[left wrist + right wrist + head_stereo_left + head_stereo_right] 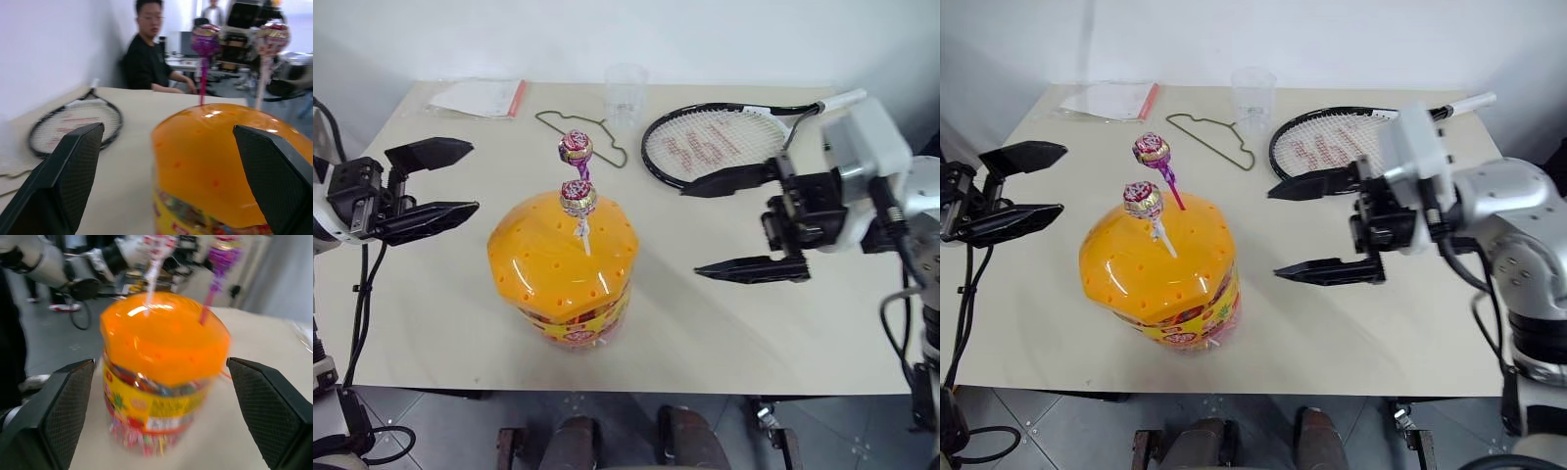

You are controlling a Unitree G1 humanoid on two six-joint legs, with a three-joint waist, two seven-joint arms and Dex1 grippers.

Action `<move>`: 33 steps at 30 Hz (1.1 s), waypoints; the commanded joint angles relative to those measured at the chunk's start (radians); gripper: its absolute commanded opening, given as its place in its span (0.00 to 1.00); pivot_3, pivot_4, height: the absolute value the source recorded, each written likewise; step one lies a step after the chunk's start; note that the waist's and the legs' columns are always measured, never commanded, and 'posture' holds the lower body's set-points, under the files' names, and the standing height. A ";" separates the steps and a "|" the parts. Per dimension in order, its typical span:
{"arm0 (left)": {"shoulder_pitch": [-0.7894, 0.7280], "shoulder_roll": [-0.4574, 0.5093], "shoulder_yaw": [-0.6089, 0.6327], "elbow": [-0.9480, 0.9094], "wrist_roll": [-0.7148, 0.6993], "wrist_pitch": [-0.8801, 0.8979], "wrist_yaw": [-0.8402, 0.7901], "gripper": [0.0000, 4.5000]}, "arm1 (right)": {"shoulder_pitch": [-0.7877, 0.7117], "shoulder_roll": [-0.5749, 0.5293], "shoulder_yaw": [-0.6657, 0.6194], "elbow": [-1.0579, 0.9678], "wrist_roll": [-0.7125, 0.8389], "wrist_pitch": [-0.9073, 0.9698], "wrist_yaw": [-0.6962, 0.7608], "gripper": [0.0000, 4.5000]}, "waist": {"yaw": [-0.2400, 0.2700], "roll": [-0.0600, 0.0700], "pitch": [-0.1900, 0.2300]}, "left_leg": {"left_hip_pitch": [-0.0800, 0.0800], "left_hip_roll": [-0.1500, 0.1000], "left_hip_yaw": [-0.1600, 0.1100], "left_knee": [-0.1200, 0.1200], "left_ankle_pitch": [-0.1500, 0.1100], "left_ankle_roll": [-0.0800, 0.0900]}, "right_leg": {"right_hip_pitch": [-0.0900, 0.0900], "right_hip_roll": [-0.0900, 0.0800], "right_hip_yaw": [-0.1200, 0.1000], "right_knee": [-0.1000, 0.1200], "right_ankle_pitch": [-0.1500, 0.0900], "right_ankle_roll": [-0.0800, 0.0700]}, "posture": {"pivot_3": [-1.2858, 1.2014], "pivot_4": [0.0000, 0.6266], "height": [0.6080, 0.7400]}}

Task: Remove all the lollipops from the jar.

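My left gripper (438, 182) hung with its fingers spread wide and empty, left of the jar (563, 269), while my right gripper (736, 224) hung just as wide and empty on the jar's right, both pointing inward at it without touching. The jar stood upright near the table's (431, 323) near edge, and two lollipops (576, 172) rose from holes in its orange lid (548, 259), one on a purple stick, one on a white. Farther back lay a tennis racket (715, 142), a wire hanger (578, 132), a clear plastic cup (626, 90) and a plastic bag (480, 98) at the far left.
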 commanded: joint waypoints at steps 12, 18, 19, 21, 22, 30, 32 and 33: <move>0.007 0.026 0.011 0.001 -0.021 -0.014 -0.054 0.99 | -0.163 0.224 0.108 0.051 -0.065 0.024 -0.028 1.00 | 0.000 0.000 0.000 | -0.013 -0.002 0.000 0.014 0.000 0.001 | -0.012 -0.002 -0.004 0.010 0.000 0.000 | 0.52 0.24 1.00; 0.026 -0.002 0.013 -0.005 -0.019 -0.037 -0.037 0.99 | -0.200 0.286 0.138 0.104 -0.109 0.021 -0.029 1.00 | 0.001 0.000 0.000 | -0.013 -0.002 0.000 0.014 -0.001 0.001 | -0.013 -0.002 -0.004 0.011 0.000 0.000 | 0.52 0.24 1.00; 0.030 -0.006 0.016 -0.008 -0.019 -0.041 -0.033 0.99 | -0.205 0.294 0.142 0.111 -0.115 0.023 -0.027 1.00 | 0.001 0.000 0.000 | -0.013 -0.002 0.000 0.014 -0.001 0.002 | -0.013 -0.002 -0.004 0.011 0.000 0.000 | 0.52 0.24 1.00; 0.040 -0.010 0.023 -0.016 -0.023 -0.044 -0.025 1.00 | -0.215 0.305 0.147 0.121 -0.120 0.031 -0.025 0.96 | -0.001 0.000 0.000 | -0.013 -0.002 0.000 0.014 -0.001 0.002 | -0.013 -0.002 -0.003 0.011 0.000 0.000 | 0.52 0.24 1.00; 0.045 -0.011 0.028 -0.020 -0.026 -0.045 -0.022 1.00 | -0.218 0.309 0.147 0.120 -0.117 0.037 -0.025 0.91 | -0.001 0.000 0.000 | -0.013 -0.002 0.000 0.014 -0.001 0.002 | -0.013 -0.002 -0.003 0.012 0.000 0.000 | 0.52 0.24 1.00; 0.062 -0.012 0.037 -0.028 -0.032 -0.062 -0.003 1.00 | -0.243 0.359 0.159 0.133 -0.124 0.029 -0.020 0.32 | -0.013 0.000 0.000 | -0.013 -0.002 0.000 0.014 -0.001 0.002 | -0.013 -0.002 -0.004 0.012 0.000 0.000 | 0.52 0.24 1.00; 0.065 -0.009 0.040 -0.027 -0.033 -0.064 -0.002 1.00 | -0.247 0.369 0.161 0.134 -0.127 0.027 -0.018 0.16 | -0.017 0.000 0.000 | -0.013 -0.002 -0.001 0.014 -0.001 0.002 | -0.013 -0.002 -0.004 0.012 0.000 0.000 | 0.52 0.24 1.00; 0.064 -0.009 0.039 -0.026 -0.032 -0.066 -0.001 1.00 | -0.249 0.372 0.161 0.136 -0.129 0.027 -0.015 0.08 | -0.019 0.000 0.000 | -0.013 -0.002 -0.001 0.014 -0.001 0.002 | -0.013 -0.002 -0.004 0.012 0.000 0.000 | 0.52 0.24 1.00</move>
